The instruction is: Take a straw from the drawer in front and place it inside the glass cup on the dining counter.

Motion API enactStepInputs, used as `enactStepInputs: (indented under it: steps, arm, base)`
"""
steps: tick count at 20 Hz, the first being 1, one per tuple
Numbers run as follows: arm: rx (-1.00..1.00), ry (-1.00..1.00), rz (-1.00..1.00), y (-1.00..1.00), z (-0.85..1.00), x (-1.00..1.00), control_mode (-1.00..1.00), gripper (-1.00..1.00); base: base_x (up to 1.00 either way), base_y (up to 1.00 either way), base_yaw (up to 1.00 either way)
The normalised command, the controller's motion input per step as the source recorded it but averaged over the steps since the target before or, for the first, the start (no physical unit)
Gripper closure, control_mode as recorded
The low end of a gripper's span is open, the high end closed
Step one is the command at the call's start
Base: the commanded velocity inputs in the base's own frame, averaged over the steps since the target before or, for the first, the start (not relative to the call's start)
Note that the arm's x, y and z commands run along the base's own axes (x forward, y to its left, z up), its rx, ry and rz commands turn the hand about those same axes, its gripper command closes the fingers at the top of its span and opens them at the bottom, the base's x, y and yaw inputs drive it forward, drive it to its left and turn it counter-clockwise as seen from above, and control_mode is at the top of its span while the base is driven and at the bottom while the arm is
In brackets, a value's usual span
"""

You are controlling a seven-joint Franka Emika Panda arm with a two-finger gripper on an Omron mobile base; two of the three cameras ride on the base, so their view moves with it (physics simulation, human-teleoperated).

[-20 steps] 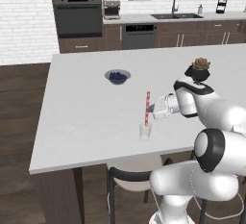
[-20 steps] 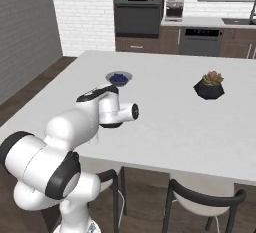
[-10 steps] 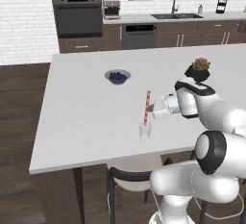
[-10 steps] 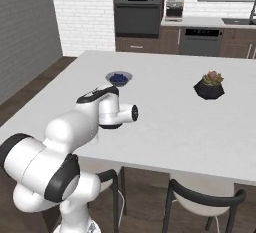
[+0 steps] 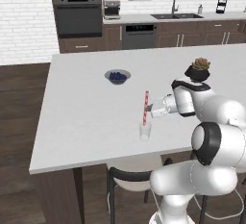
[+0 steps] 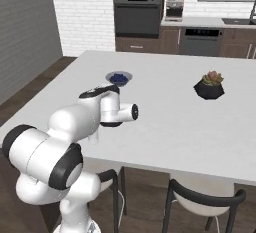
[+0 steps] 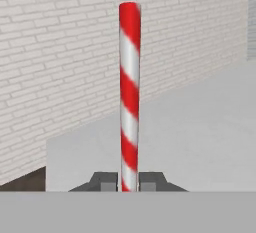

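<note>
Over the dining counter (image 5: 81,117), the straw (image 5: 145,106) is upright with its lower end at the rim of the glass cup (image 5: 145,131), near the counter's front edge. The gripper (image 5: 150,108) reaches in from the right at the straw's middle, though whether its fingers press the straw is too small to tell. A dark blue bowl (image 5: 117,77) sits farther back, and a potted succulent (image 5: 198,69) stands to the right.

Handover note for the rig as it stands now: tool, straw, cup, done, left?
Tool: shut on the straw, holding it upright.
Straw: lower end at the cup's rim, not yet inside, upper part standing well above the rim.
Cup: upright on the dining counter, near its front edge; blue bowl further back.
Done: straw fetched and brought over the cup.
Left: lower the straw into the cup, open the tool, let go, back the arm off without tipping the cup.
</note>
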Motion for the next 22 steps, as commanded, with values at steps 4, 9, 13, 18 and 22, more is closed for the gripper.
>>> enactStepInputs:
  steps: [4, 9, 13, 18, 22]
  arm:
    - [0.00, 0.02, 0.00, -0.12, -0.17, 0.01, -1.00, 1.00]
    - [0.00, 0.00, 0.00, -0.05, -0.21, 0.00, -1.00, 1.00]
    - [0.00, 0.00, 0.00, 0.00, -0.17, 0.00, -1.00, 1.00]
    - [0.00, 0.00, 0.00, 0.00, -0.15, 0.00, -1.00, 1.00]
    - [0.00, 0.00, 0.00, 0.03, -0.11, 0.00, -1.00, -1.00]
  base:
    - [0.00, 0.00, 0.00]
    - [0.00, 0.00, 0.00]
    - [0.00, 0.00, 0.00]
    - [0.00, 0.00, 0.00]
    - [0.00, 0.00, 0.00]
